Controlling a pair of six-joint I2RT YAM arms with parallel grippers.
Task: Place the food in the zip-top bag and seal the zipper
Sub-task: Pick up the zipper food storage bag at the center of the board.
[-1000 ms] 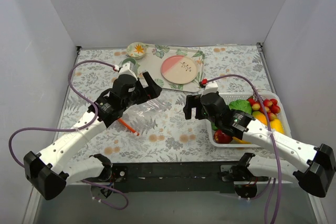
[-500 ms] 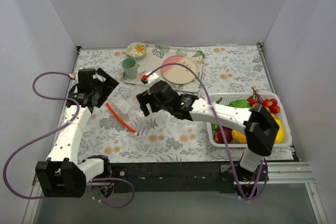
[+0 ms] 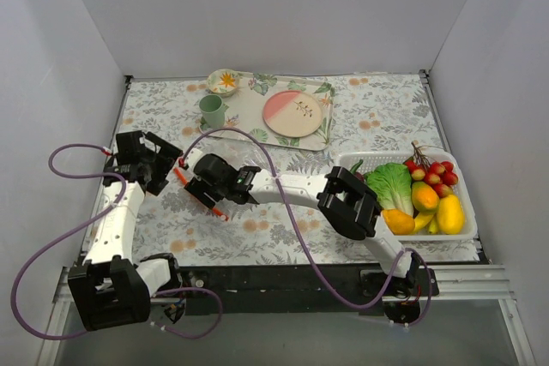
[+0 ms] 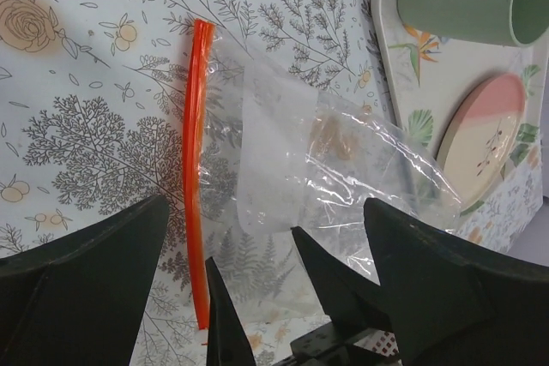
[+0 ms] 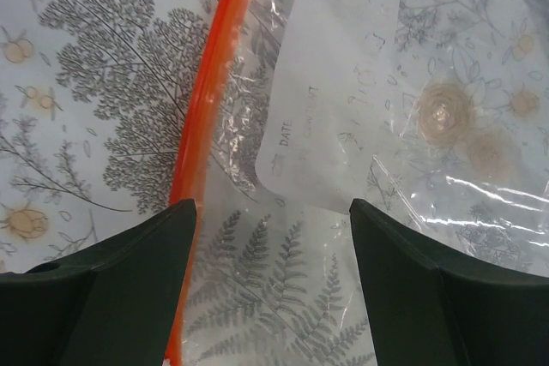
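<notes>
Two splayed, empty: left gripper (image 4: 266, 205), right gripper (image 5: 273, 212), above crinkly clear zip-top bag (image 5: 343, 83), straight orange zipper (image 5: 214, 66).

You're working in a robot lab test cell, not a real kitchen. Plain white panels (image 3: 274, 15) are boxing in the table (image 3: 377, 117) on three sides, both arms (image 3: 116, 225) are sitting bolted to a black rail (image 3: 283, 285) at the near edge, purple cables (image 3: 53, 244) are trailing around, and toy fruit (image 3: 424, 196) is filling a basket (image 3: 429, 237) on the right.
</notes>
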